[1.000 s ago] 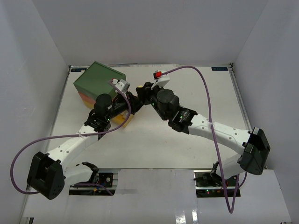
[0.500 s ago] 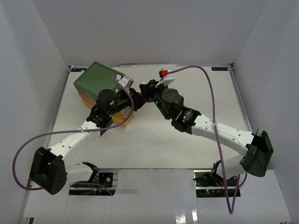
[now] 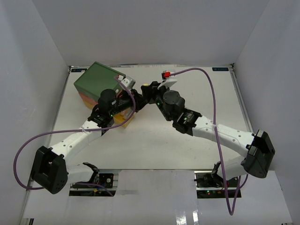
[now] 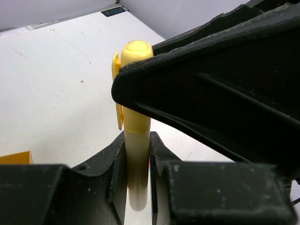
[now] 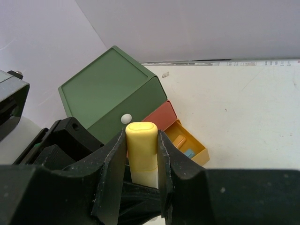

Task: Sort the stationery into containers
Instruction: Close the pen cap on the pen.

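One yellow marker (image 4: 136,117) is held by both grippers at once, in the air beside the chest. My left gripper (image 4: 137,150) is shut on its pale body (image 4: 137,178). My right gripper (image 5: 141,145) is shut on its yellow cap (image 5: 141,140). From above, the two grippers meet at the marker (image 3: 146,86), right of the chest (image 3: 96,79). The chest has a shut green top drawer (image 5: 108,89) with a white knob (image 5: 125,119), and an orange-red middle drawer (image 5: 159,117). Its yellow bottom drawer (image 5: 202,153) is pulled open, with an orange and a blue piece inside.
White walls enclose the table (image 3: 197,93) on three sides. Purple cables (image 3: 206,89) arc over both arms. The open yellow drawer (image 3: 125,123) juts out under the left arm.
Both wrists have moved a little to the right, and the grippers have stayed close together. The yellow marker tip now shows between them from above.
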Controlling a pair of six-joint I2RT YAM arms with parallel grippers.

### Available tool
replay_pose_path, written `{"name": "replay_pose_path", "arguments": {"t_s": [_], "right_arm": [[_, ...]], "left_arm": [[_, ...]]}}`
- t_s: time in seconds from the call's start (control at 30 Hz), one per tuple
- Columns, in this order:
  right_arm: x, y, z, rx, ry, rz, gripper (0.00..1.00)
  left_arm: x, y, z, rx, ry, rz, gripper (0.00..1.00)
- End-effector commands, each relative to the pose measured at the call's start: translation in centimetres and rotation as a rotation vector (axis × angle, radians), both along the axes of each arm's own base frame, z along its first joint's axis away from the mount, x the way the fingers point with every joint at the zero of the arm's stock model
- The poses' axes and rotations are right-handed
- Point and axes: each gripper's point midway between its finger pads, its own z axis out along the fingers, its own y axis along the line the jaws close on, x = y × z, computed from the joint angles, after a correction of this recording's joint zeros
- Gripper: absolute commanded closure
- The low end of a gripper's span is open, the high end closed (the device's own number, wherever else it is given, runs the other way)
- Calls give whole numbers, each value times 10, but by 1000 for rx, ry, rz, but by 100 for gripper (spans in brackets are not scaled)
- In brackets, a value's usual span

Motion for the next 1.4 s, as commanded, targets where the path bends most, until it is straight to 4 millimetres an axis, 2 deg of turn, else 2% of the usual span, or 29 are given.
{"name": "replay_pose_path", "arguments": {"t_s": [0.0, 0.33, 0.5, 0.63, 0.73, 0.77, 0.83, 0.87, 0.93, 0.97, 1.0, 1.03, 1.13, 1.2, 1.3, 1.37], "right_arm": [[-61, 15, -127, -295, 282, 219, 92], [-68, 13, -142, -317, 315, 235, 92], [-70, 13, -149, -332, 329, 238, 92], [-68, 10, -147, -333, 323, 225, 92], [-64, 7, -136, -325, 295, 206, 92], [-62, 5, -130, -317, 282, 194, 92], [-60, 4, -123, -306, 263, 181, 92], [-58, 4, -119, -296, 255, 175, 92], [-55, 3, -114, -296, 239, 161, 92], [-53, 4, -110, -287, 231, 154, 92], [-53, 5, -108, -283, 228, 154, 90], [-51, 6, -107, -282, 225, 150, 89], [-48, 10, -99, -264, 210, 143, 81], [-44, 12, -91, -251, 196, 134, 77], [-37, 11, -75, -233, 168, 106, 64], [-32, 11, -67, -224, 154, 92, 59]], "left_arm": [[17, 28, 162, -274, -416, 165, 100], [25, 25, 167, -298, -422, 169, 100], [28, 24, 180, -308, -451, 168, 100], [28, 18, 177, -293, -443, 142, 100], [28, 14, 148, -247, -385, 121, 100], [27, 12, 126, -208, -341, 108, 100], [22, 10, 97, -160, -271, 84, 100], [15, 8, 87, -150, -240, 59, 100], [7, 7, 48, -105, -139, 42, 100], [-1, 6, 42, -104, -116, 26, 100], [-6, 6, 24, -85, -77, 17, 100], [-10, 6, 15, -73, -47, 12, 100], [-25, 4, -2, -62, 6, -7, 100], [-29, 4, -6, -62, 25, -12, 100], [-33, 4, -18, -51, 67, -18, 100], [-35, 4, -25, -46, 94, -20, 100]]}}
